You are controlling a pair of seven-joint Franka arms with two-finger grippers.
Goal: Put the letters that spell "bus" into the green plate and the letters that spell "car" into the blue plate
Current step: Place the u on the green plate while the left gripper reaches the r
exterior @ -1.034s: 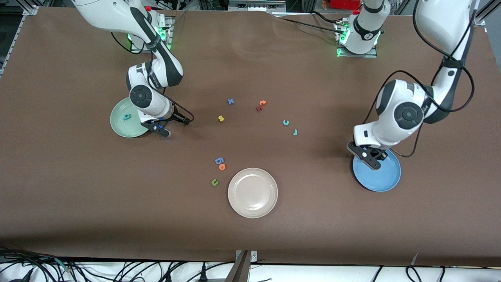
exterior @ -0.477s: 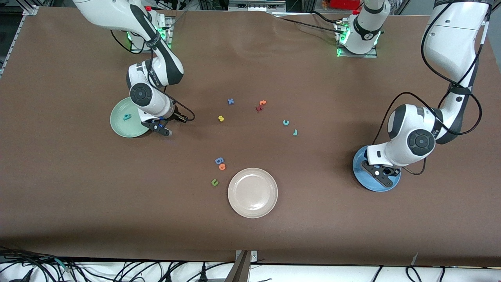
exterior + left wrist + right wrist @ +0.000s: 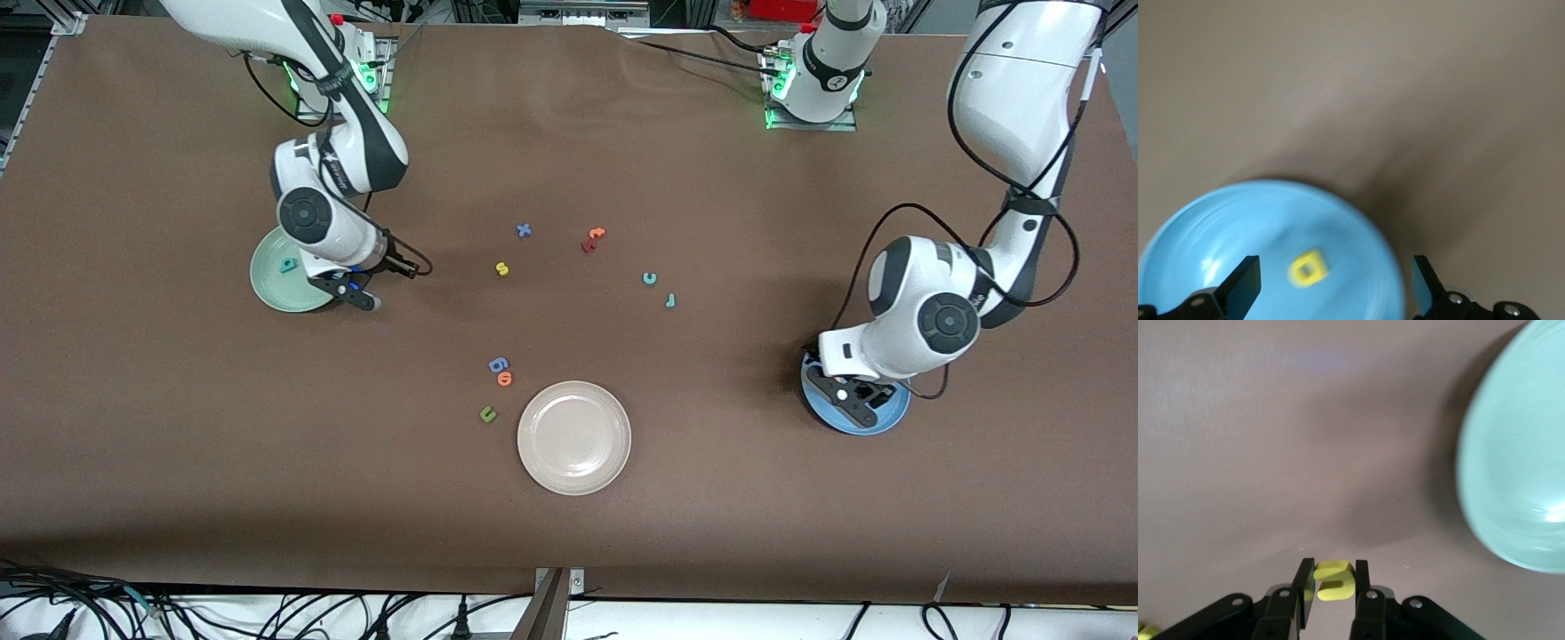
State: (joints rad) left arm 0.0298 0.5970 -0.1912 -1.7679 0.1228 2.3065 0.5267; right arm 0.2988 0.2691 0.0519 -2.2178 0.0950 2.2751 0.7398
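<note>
The right gripper (image 3: 1333, 581) pinches the small yellow "s" letter (image 3: 1334, 580) beside the round mint-green plate (image 3: 1511, 480); opened short of its rim, the letter lands on the brown tabletop (image 3: 267, 427) (left gripper (image 3: 1331, 287), jaws spread, over the round blue plate (image 3: 1358, 227)).

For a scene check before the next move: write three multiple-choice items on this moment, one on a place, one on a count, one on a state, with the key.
1. Where does the teal "b" lie?
A. in the green plate
B. in the beige plate
C. on the bare table

2. How many letters lie in the blue plate?
A. none
B. one
C. three

3. What is the right gripper doing?
A. standing open with nothing in it
B. holding a red letter
C. holding the yellow "s" between its fingers

Key:
1 A, the front view shows the letter inside the green rim.
2 B, the left wrist view shows only the yellow "a" there, below the open left gripper.
3 C, the right wrist view shows the fingers closed on it beside the green plate.
</note>
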